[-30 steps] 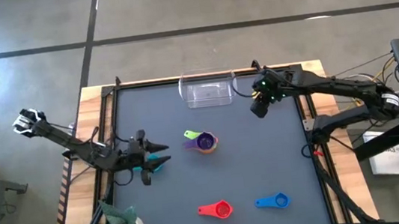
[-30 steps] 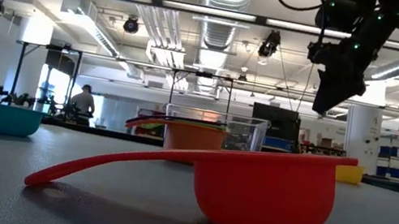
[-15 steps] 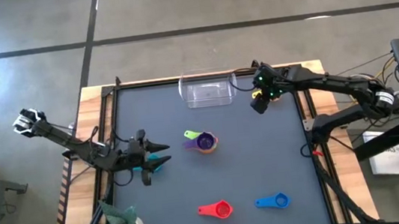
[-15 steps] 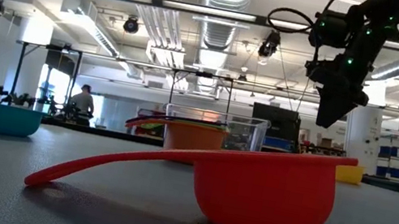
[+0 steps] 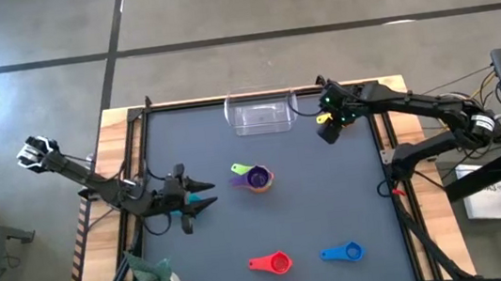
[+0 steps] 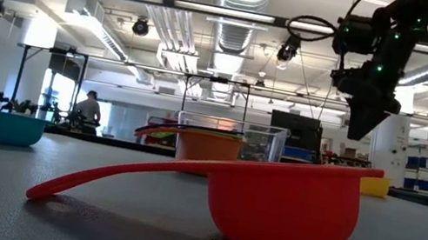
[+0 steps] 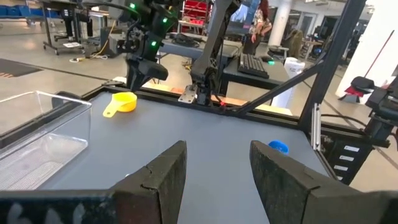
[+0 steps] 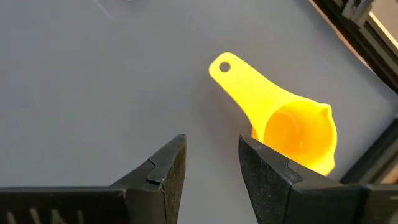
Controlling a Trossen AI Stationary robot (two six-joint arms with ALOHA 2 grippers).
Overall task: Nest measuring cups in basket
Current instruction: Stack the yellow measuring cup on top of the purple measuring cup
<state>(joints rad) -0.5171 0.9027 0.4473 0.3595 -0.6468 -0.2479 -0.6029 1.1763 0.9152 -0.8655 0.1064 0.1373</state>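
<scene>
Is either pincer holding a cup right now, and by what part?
Nothing is held. The right pincer hangs open above the yellow cup; the left pincer is open and empty.

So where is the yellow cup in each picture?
High view: a sliver of the yellow cup peeks out under the right gripper, near the table's far right corner.
Low view: far right, behind the red cup, the yellow cup.
Left wrist view: beside the clear basket, at.
Right wrist view: just ahead of the gripper, at.
Shared landmark: the right gripper above it.
</scene>
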